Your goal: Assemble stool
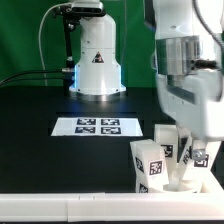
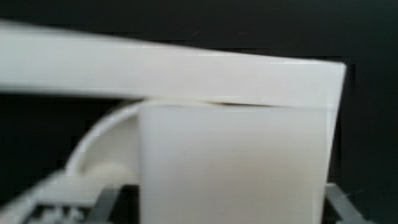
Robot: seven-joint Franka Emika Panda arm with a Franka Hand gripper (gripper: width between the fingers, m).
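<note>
Black table (image 1: 60,160) fills most of the exterior view, and behind it stands the white base of the arm (image 1: 96,60) with a small blue light. Going from the exterior view's left to its right, the first thing on the dark surface is the marker board (image 1: 98,126), a flat white strip with printed tags, lying near the middle. After it, at the lower right, comes the stool (image 1: 170,165): the round seat lies on the table with chunky legs standing up from it, and the nearest leg (image 1: 150,163) shows black-and-white tags on its side. The gripper (image 1: 188,150) comes down from above exactly over this group, at the far right, and its lower end is between the upright legs, with one fingertip showing in front of the right leg. The fingers are closed on a leg. In the wrist view a white upright block (image 2: 231,160) is very close to the camera, with a white bar (image 2: 178,70) crossing above it, but this picture is blurred and shows only parts of the fingers at its bottom corners. The legs have their long axis vertical, directly under the gripper, so I judge that the coming move is mainly straight up or down along this axis.
</note>
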